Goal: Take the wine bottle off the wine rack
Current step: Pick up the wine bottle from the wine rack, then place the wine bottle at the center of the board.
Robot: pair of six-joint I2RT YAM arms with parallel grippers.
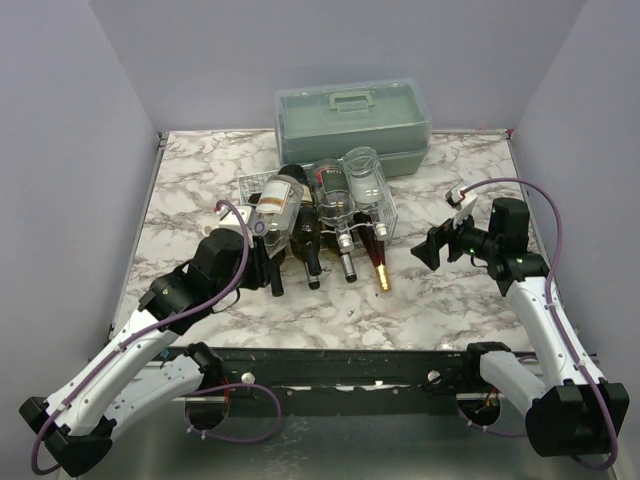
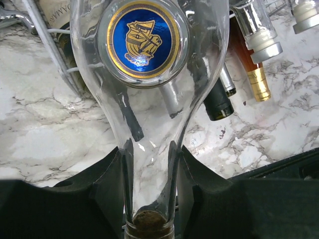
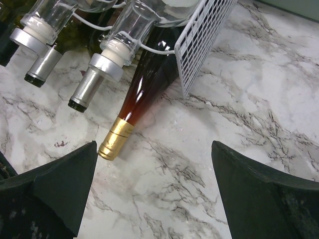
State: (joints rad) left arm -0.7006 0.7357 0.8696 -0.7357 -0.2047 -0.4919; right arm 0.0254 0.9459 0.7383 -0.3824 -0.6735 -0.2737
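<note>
A clear glass wine bottle [image 2: 149,99] with a round blue-and-gold medallion and a cork in its mouth is held up above the left end of the white wire wine rack [image 1: 388,212]. My left gripper [image 2: 149,162] is shut on its neck, one black finger on each side. From above, the left gripper [image 1: 260,255] sits at the rack's front left, and the held bottle [image 1: 278,203] slopes up and away from it. My right gripper [image 1: 428,248] stands open to the right of the rack, over bare marble, with nothing between its fingers [image 3: 60,184].
Several other bottles lie in the rack, necks toward me: an amber one with a gold cap [image 3: 142,89], clear ones with silver caps [image 3: 107,64] and dark ones [image 1: 308,250]. A grey-green plastic case with a handle [image 1: 352,125] stands behind the rack.
</note>
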